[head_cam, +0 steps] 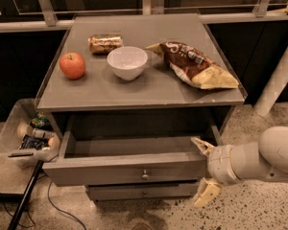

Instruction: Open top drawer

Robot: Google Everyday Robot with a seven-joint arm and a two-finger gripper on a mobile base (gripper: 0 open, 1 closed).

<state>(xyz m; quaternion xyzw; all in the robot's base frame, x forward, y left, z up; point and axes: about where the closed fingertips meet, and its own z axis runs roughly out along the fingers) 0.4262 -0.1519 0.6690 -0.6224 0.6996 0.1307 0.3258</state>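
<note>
Camera view: pincer (200,172) spread wide, empty, beside top drawer (125,169).

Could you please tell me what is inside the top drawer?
The top drawer is pulled out; its visible floor shows nothing on it. Its rear part sits shadowed under the tabletop, so that is unseen. The gripper, open, hangs at its right front corner.

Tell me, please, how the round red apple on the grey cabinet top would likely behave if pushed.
The round red apple would probably roll, resting on the flat grey cabinet top. Its smooth-looking skin may slip in a grasp. The gripper, jaws apart, sits beside the open top drawer's right end.
</note>
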